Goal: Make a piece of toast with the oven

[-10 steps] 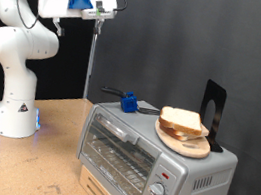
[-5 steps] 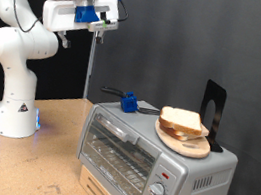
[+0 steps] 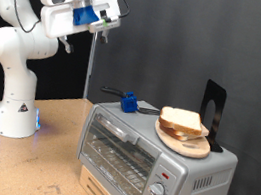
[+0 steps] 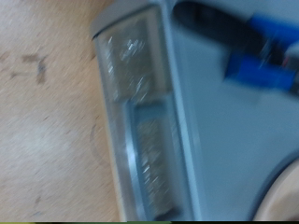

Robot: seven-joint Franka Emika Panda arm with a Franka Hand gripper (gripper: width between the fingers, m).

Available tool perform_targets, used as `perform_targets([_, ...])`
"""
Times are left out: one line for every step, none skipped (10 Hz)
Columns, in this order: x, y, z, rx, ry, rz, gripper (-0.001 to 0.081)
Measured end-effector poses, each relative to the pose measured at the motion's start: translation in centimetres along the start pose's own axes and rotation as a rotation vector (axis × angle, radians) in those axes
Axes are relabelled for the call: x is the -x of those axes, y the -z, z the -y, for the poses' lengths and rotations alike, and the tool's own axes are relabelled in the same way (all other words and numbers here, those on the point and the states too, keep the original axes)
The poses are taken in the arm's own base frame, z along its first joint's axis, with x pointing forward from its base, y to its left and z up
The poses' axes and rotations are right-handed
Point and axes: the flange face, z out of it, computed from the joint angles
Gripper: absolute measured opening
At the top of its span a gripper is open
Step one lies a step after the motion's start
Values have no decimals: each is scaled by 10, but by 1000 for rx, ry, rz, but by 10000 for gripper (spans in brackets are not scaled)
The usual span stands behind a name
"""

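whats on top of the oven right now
On the oven sit a round wooden plate carrying stacked slices of bread, a blue-handled item and a black stand. The plate's middle is covered by the bread.

I hang high at about eleven o'clock in the exterior view, my gripper (image 3: 105,22) in open air well above the oven (image 3: 156,155), nothing between us. The oven's top is crowded: a blue-handled tool (image 3: 125,100) lies at its ten o'clock end, a wooden plate (image 3: 184,140) carrying stacked slices of bread (image 3: 181,119) fills the three o'clock end, and a black stand (image 3: 212,110) rises just behind it. The wooden surface (image 3: 37,167) before the closed door, toward seven o'clock, lies open.
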Motion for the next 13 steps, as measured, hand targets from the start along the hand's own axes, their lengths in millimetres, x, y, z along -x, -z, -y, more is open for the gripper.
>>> perform_targets([-8, -6, 10, 19, -26, -25, 808])
perform_targets([-7, -5, 9, 14, -18, -19, 808])
perform_targets([-5, -5, 7, 1, 3, 3, 808])
perform_targets([-5, -6, 5, -11, 11, 20, 808])
perform_targets([-6, -9, 5, -14, 8, 19, 808])
perform_targets([-11, -14, 7, -26, -3, 2, 808])
perform_targets([-19, -22, 11, -39, -15, -20, 808])
perform_targets([-29, -31, 16, -43, -18, -38, 808])
perform_targets([-38, -40, 20, -42, -13, -39, 808])
perform_targets([-46, -46, 24, -37, -2, -28, 808])
perform_targets([-51, -50, 28, -34, 13, -20, 808])
perform_targets([-53, -52, 30, -36, 18, -11, 808])
perform_targets([-53, -52, 31, -39, 17, -7, 808])
